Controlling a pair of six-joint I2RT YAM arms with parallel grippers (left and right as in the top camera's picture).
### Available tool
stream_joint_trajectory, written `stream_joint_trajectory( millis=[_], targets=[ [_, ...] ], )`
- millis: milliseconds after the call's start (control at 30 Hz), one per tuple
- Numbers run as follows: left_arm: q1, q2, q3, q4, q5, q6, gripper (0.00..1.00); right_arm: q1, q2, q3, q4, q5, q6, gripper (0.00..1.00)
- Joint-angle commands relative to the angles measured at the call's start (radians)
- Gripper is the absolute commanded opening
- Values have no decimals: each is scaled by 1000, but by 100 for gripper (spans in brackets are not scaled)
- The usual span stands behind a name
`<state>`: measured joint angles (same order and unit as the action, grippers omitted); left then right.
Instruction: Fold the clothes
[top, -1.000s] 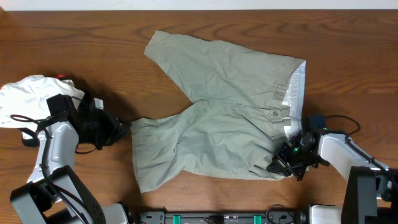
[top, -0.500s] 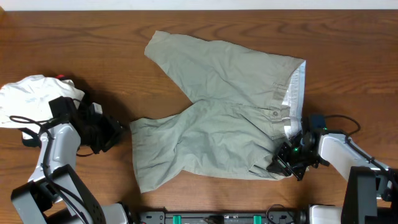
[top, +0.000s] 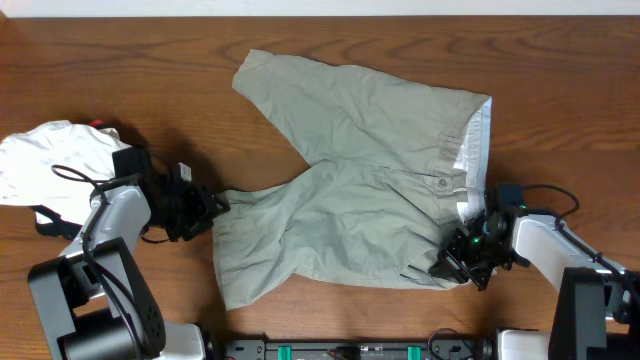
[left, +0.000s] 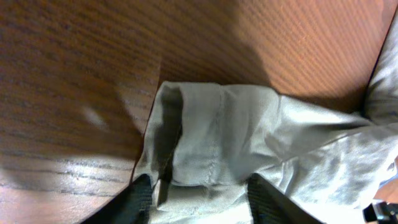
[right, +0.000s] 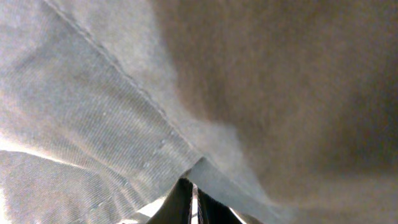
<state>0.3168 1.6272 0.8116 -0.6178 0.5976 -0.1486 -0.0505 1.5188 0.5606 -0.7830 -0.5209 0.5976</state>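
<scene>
The clothes (top: 360, 190), pale khaki shorts, lie spread flat on the wooden table (top: 560, 70), waistband to the right and two legs to the left. My left gripper (top: 207, 210) is at the left hem of the near leg. In the left wrist view the gripper (left: 202, 208) stands open, with the folded hem (left: 205, 143) reaching in between its dark fingers (left: 138, 200). My right gripper (top: 452, 268) sits at the near corner of the waistband. The right wrist view shows the gripper (right: 194, 204) shut on a thin cloth edge (right: 205, 171).
A white garment (top: 50, 160) lies bunched at the left edge of the table, with a small red thing (top: 98, 124) behind it. The light inner lining of the waistband (top: 478, 150) shows at the right. The table's far edge runs along the top.
My left gripper has moved right from bare wood onto the hem of the near leg, and its jaws stand wider. The right gripper and the shorts have not moved.
</scene>
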Motion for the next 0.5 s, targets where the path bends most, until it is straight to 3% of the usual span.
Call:
stream_joint_trajectory(
  millis=[0,100,467],
  targets=[
    [-2,6,-9,-6,-3,21,38,-18,31,-29,24,254,-12,6],
    [-2,6,-9,-5,1,21,25,-18,31,-29,24,254,-12,6],
    [16,5,28,50,5,-35,6,-18,31,-29,24,254,-12,6]
  ],
)
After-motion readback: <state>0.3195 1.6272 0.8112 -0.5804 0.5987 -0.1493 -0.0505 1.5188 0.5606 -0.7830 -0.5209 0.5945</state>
